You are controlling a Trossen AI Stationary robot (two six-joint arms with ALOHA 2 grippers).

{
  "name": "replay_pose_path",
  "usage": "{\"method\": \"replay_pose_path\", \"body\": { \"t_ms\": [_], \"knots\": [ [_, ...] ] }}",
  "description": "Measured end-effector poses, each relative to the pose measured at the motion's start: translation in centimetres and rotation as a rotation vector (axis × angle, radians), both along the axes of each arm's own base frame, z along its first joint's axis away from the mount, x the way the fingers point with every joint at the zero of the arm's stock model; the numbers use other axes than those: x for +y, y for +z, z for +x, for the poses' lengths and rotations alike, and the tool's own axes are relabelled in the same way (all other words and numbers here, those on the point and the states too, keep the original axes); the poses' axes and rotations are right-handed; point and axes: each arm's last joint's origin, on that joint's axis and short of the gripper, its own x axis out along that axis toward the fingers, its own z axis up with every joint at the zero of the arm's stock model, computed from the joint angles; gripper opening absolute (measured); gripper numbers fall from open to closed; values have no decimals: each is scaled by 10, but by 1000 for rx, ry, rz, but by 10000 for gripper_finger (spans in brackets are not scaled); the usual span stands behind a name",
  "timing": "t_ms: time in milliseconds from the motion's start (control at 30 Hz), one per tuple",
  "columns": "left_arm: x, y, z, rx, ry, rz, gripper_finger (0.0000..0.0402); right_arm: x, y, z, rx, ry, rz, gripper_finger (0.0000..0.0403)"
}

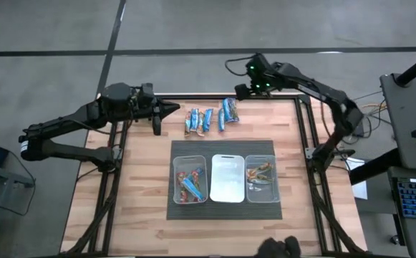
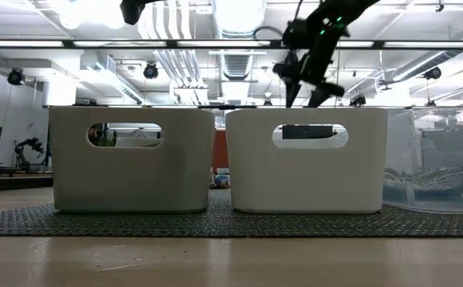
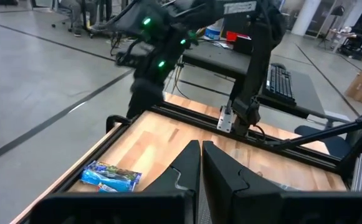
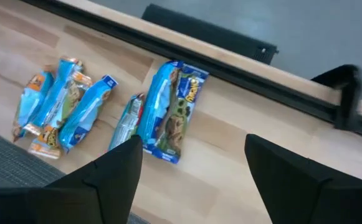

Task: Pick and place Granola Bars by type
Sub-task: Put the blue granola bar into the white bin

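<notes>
Bars on the bench: a loose group of blue wrapped bars (image 1: 209, 118) lies near the far edge of the bench (image 1: 143, 186), some with orange print; in the right wrist view they split into a fan of about 4 (image 4: 62, 109) and a group of 3 just beside it (image 4: 168, 112).
Sorted bars: 3 bins sit side by side on a dark mat (image 1: 225, 213) in the middle of the bench. The left bin (image 1: 190, 179) holds blue and red bars, the right bin (image 1: 261, 178) brown ones; what the middle bin (image 1: 227, 178) holds I cannot tell.
Right hand: the right hand (image 1: 242, 92) hangs above the far edge, just beyond the loose bars, fingers wide, holding nothing.
Left hand: the left hand (image 1: 170, 109) waits near the far left corner, fingers pressed together, empty.
Open room: bare wood shows left of the mat and between the mat and the loose bars.
</notes>
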Motion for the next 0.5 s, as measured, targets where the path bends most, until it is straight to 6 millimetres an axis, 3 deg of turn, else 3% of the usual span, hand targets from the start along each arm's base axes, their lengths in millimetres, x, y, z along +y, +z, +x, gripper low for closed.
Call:
{"method": "replay_pose_path", "body": {
  "t_ms": [200, 500],
  "knots": [
    [0, 0, 0, -4, 2, -10, 0, -18, -28, 22, 54, -2, 48, 263],
    [0, 0, 0, -7, 19, -12, 0, -31, -73, 37, 142, -4, 130, 253]
  ]
}}
